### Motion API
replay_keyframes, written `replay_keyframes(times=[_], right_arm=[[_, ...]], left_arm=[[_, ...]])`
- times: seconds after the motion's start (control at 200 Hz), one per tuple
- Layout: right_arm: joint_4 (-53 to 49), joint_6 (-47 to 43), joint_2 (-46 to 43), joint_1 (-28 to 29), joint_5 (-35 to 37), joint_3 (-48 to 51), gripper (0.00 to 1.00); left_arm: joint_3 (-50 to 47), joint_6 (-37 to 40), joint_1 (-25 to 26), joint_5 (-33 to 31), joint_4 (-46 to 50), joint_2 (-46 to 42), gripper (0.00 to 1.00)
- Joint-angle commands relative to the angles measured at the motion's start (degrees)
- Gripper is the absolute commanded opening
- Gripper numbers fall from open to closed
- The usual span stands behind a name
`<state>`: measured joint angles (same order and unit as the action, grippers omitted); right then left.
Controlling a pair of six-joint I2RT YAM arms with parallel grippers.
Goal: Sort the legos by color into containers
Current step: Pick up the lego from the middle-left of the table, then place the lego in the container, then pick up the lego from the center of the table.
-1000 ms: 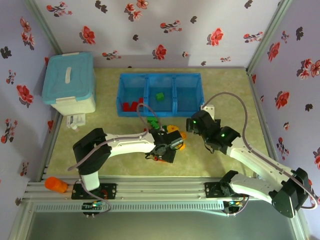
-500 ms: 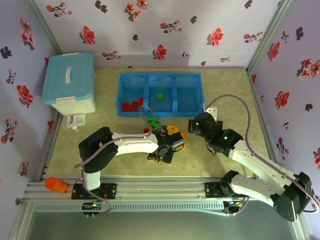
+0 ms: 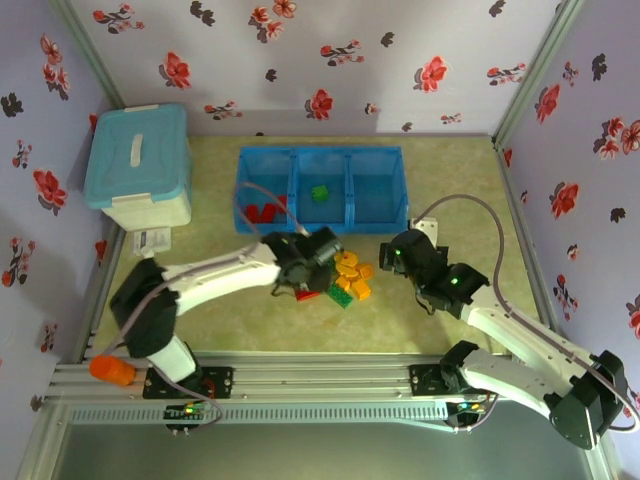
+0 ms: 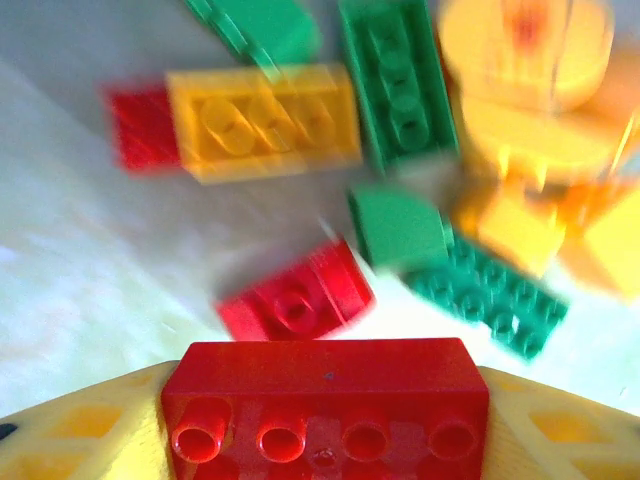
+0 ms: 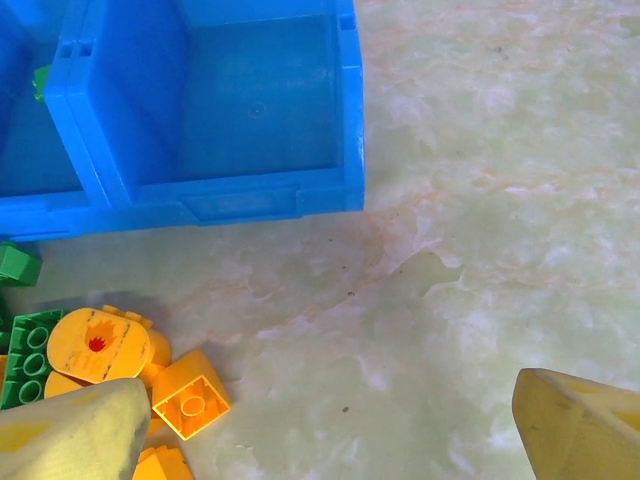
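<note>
1. Now, at the left claw: grips a red four-stud brick by its ends between yellow fingers, with the row of studs turned toward the wrist camera.
2. From above: hangs with that brick over the left side of the loose legos, a mixed heap of red, green and orange-yellow pieces on the tabletop, just near of the tray.
3. Under the held brick, from the left wrist: lies a smaller red brick; farther off, a yellow brick with a long green brick just to its right, all blurred.
4. At the right claw: stands wide open, fingertips spread with bare tabletop between them, right of the heap and near of the tray's right end.
5. Close to its left fingertip: sits a round orange piece with a red mark, touching a small orange brick.
6. Inside the tray: several red bricks in the left compartment, one green brick in the middle compartment.
7. Far left on the tabletop: stands a pale blue lidded box, apart from the tray.
</note>
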<state>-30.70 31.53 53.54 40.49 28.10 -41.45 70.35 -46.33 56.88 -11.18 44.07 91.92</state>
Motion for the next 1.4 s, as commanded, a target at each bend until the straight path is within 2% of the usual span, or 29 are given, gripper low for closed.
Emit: replay_keyframes(times=[0.0,0.235,0.51,0.635,0.75,0.89,1.05,1.185,1.395], right_arm=[[-0.7,2.0,-1.1,-0.3,-0.8,1.1,0.93],[0.2,1.3,-1.9,-0.3,-5.6,2.6,0.92],[-0.2,0.7,-1.5,-0.3,-8.6,3.2,0.9],[-0.3,0.6,-1.5,-0.2,-11.4,3.5,0.89],[-0.7,0.2,-1.3,-0.1,-12.2,3.6,0.89],[-0.7,-0.2,0.2,-0.1,-13.8,3.0,0.89],[0.5,-0.5,2.8,0.1,-16.3,3.0,0.86],[1.2,-1.6,6.4,1.0,-18.7,2.5,0.8],[2.8,-2.3,14.7,4.7,-19.7,0.9,0.73]], left_arm=[[2.7,5.8,-7.6,-3.3,2.0,-3.6,0.52],[8.9,11.1,-23.6,-2.4,-0.6,-2.0,0.52],[19.4,14.4,-33.0,0.3,-0.7,9.8,0.52],[23.6,15.8,-34.6,0.7,0.2,14.1,0.55],[26.3,17.0,-35.0,0.8,0.9,15.1,0.81],[25.9,17.1,-34.8,1.8,0.0,11.8,0.92],[21.2,16.9,-34.1,3.0,-2.2,4.8,0.91],[13.4,16.3,-33.0,4.1,-5.9,-3.1,0.88],[2.5,14.9,-31.1,4.8,-7.7,-14.0,0.85]])
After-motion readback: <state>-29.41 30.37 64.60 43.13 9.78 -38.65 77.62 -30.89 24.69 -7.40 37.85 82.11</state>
